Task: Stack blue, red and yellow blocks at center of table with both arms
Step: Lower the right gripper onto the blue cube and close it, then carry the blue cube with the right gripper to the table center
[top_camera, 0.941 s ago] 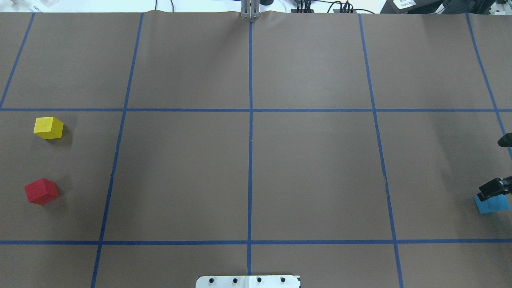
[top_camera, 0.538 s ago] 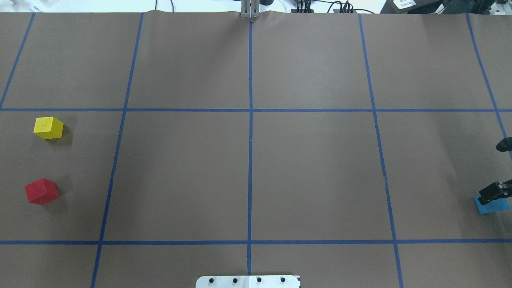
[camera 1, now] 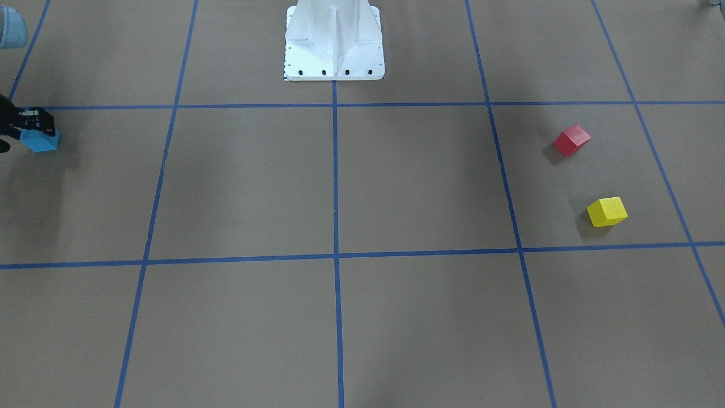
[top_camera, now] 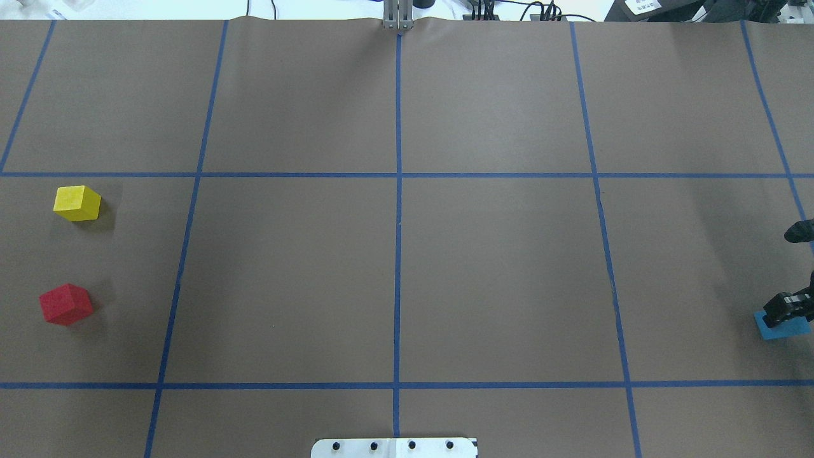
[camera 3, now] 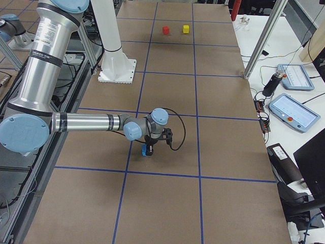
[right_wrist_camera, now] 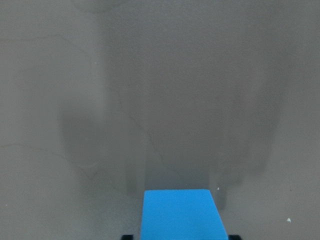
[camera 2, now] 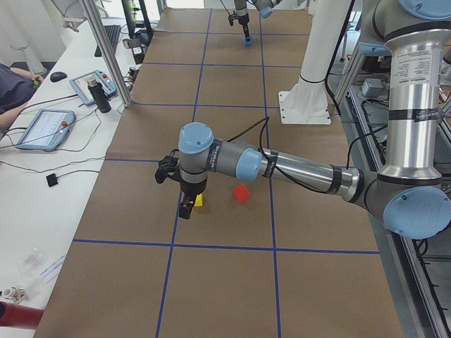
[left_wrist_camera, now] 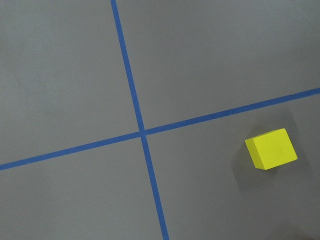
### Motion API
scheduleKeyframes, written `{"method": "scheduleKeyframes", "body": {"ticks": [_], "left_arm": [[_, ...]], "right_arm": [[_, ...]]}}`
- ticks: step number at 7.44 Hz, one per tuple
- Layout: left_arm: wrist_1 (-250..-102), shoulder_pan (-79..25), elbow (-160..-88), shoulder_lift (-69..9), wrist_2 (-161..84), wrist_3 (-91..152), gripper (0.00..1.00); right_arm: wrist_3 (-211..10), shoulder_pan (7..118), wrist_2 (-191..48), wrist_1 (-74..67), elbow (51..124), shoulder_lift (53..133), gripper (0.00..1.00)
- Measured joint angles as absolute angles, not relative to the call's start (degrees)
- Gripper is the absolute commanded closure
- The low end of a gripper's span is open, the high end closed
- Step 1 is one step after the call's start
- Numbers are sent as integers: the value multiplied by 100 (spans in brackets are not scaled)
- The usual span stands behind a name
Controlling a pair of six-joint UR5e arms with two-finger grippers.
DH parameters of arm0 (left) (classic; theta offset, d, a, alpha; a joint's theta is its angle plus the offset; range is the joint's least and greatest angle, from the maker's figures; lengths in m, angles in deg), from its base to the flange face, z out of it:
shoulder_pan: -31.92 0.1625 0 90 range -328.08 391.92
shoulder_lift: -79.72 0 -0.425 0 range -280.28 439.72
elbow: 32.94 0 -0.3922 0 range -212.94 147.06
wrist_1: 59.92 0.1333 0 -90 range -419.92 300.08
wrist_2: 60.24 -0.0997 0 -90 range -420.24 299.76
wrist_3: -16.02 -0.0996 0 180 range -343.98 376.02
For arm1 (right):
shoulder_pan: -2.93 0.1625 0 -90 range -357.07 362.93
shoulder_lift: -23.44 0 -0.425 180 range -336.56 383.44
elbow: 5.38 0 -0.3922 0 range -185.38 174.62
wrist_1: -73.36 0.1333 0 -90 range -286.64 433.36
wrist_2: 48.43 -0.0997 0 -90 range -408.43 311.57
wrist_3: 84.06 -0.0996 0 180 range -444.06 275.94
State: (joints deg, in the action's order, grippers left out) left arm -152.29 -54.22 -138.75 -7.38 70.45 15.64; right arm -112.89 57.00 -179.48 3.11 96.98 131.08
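Observation:
The blue block point(top_camera: 782, 327) sits at the table's far right edge, but at the far left in the front-facing view point(camera 1: 42, 141). My right gripper point(top_camera: 786, 312) is low over it and open, its black fingertips point(right_wrist_camera: 128, 236) straddling the block point(right_wrist_camera: 181, 214), which rests on the paper. The yellow block point(top_camera: 77, 203) and the red block point(top_camera: 65, 304) lie at the far left. My left gripper point(camera 2: 186, 205) hovers beside the yellow block point(camera 2: 199, 201) and shows only in the exterior left view, so I cannot tell if it is open. The left wrist view shows the yellow block point(left_wrist_camera: 271, 149) on the paper.
Brown paper with a blue tape grid point(top_camera: 398, 254) covers the table. The white robot base point(camera 1: 334, 45) stands at the robot's side. A side bench with tablets point(camera 2: 44, 128) and metal posts point(camera 2: 106, 56) runs along the far edge.
My right gripper has sunk lower around the blue block and shifted slightly toward the robot's side. The three blocks have not moved.

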Motion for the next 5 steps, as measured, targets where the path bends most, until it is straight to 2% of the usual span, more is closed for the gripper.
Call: {"method": "scheduleKeyframes", "body": {"ticks": [3, 5], "left_arm": [[-15229, -5421, -13876, -750, 7043, 1567, 0], [-15227, -5421, -13876, -755, 7045, 1566, 0]], "right_arm": [[-11286, 5749, -18045, 255, 9917, 13021, 100], [-11289, 5963, -18335, -337, 10046, 12383, 100]]}}
